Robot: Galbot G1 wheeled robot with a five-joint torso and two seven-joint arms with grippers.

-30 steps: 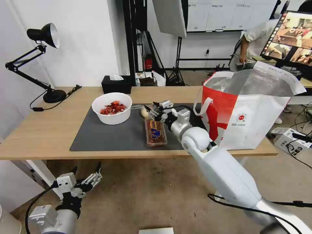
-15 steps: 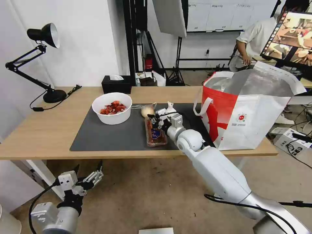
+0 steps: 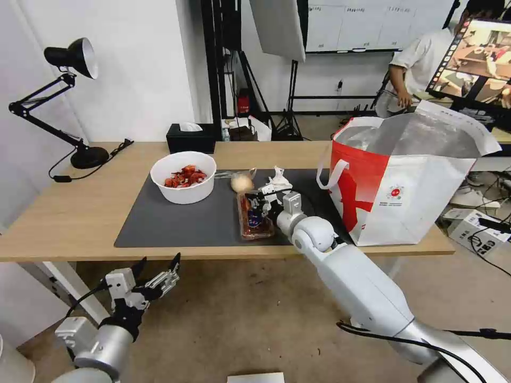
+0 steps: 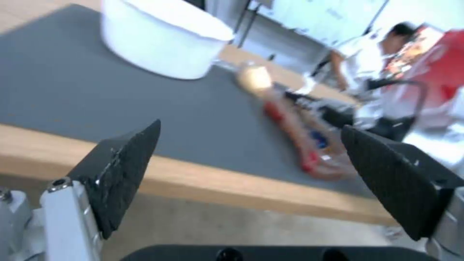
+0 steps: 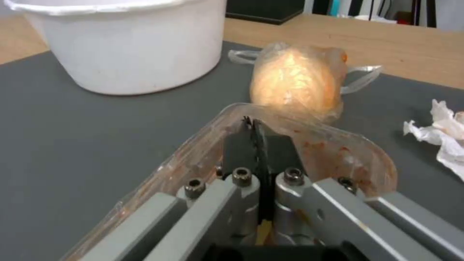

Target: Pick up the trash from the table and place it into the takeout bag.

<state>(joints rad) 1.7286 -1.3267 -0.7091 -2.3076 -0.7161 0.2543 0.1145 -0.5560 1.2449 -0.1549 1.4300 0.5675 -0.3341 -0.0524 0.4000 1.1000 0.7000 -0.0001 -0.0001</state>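
On the table (image 3: 69, 213) lies a dark grey mat (image 3: 175, 223) holding the trash. A white bowl (image 3: 183, 177) of red scraps stands at its back left. The clear bag with a yellowish lump (image 3: 241, 182) and a crumpled white tissue (image 3: 277, 178) lie behind the clear clamshell tray (image 3: 253, 218). My right gripper (image 3: 255, 205) sits low at the tray's right side. In the right wrist view its fingers (image 5: 253, 125) are pressed together with the tray's clear plastic (image 5: 338, 148) curving around them. The takeout bag (image 3: 410, 197) stands open at the right. My left gripper (image 3: 159, 271) hangs open in front of the table's front edge.
A black tissue box (image 3: 190, 138) sits at the table's back edge. A black desk lamp (image 3: 80, 154) with its cable stands at the far left. Bare mat stretches between the bowl and the table's front edge. The floor lies under my left arm.
My right gripper came down to the tray's right side and shut. My left arm rose a little and moved right, still open.
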